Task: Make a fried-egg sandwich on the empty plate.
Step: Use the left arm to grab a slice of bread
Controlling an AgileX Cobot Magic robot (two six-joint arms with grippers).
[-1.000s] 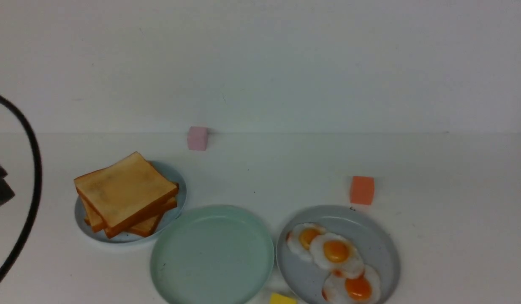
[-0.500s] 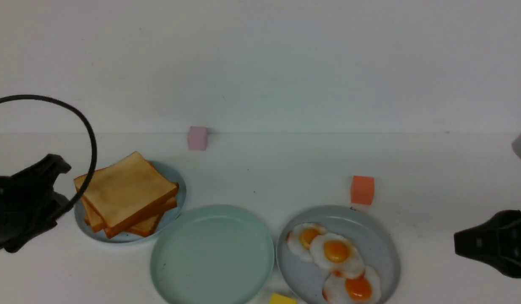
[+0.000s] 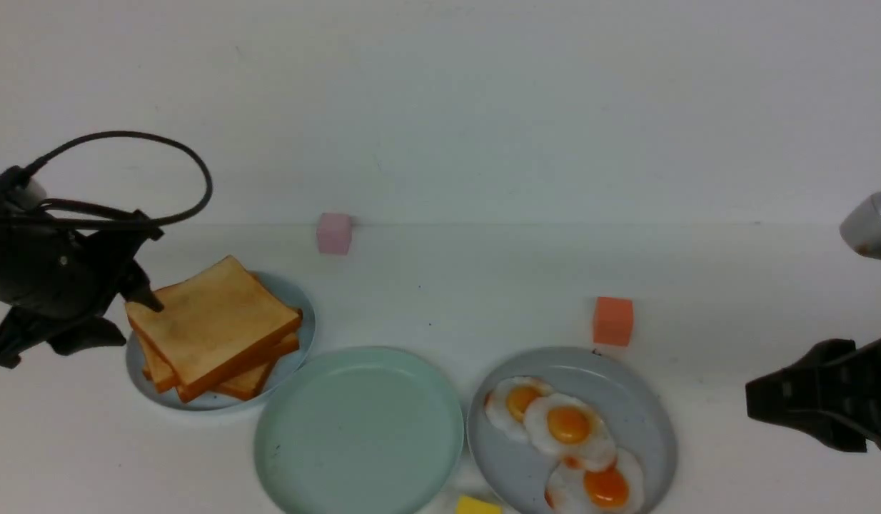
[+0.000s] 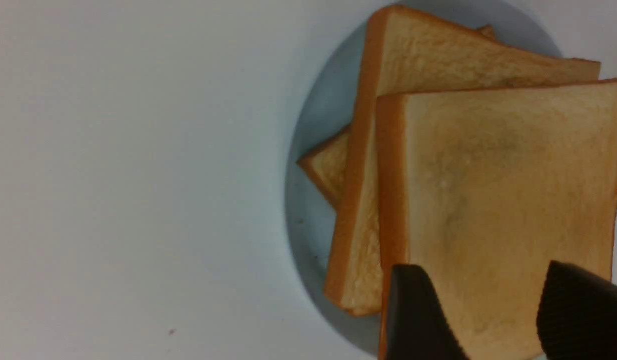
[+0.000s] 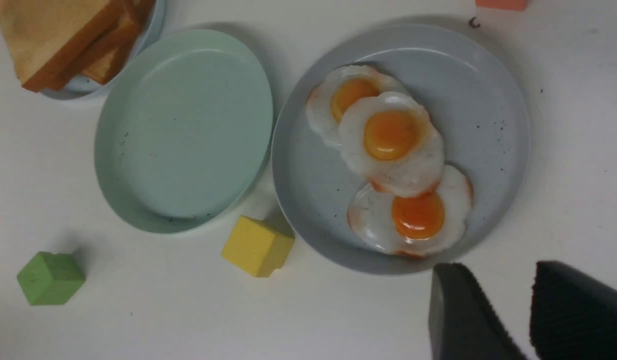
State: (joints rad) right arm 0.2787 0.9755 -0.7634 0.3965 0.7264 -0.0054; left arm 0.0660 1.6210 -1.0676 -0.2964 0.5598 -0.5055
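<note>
The empty plate [image 3: 358, 428] [image 5: 183, 130], pale mint green, sits at the front middle with nothing on it. No fried-egg sandwich is in view. A skewed pile of toast slices [image 3: 212, 325] [image 4: 488, 175] rests on a small pale-blue plate [image 3: 301, 303]. My left gripper [image 3: 137, 323] [image 4: 481, 282] is open at the pile's left corner, its fingers spread over the top slice. Three fried eggs [image 3: 565, 425] [image 5: 391, 140] overlap on a grey-blue speckled plate [image 3: 651, 407]. My right gripper [image 3: 758, 400] [image 5: 493, 280] hangs open and holds nothing, right of that plate.
A pink cube [image 3: 334, 233] stands at the back. An orange cube [image 3: 612, 322] is behind the egg plate. A yellow cube [image 3: 477, 506] [image 5: 257, 245] lies between the two front plates. A green cube [image 5: 50, 278] sits in front of the mint plate.
My left arm swung in from the left edge to the toast pile and its jaws widened. My right gripper entered from the right and crept a little toward the egg plate.
</note>
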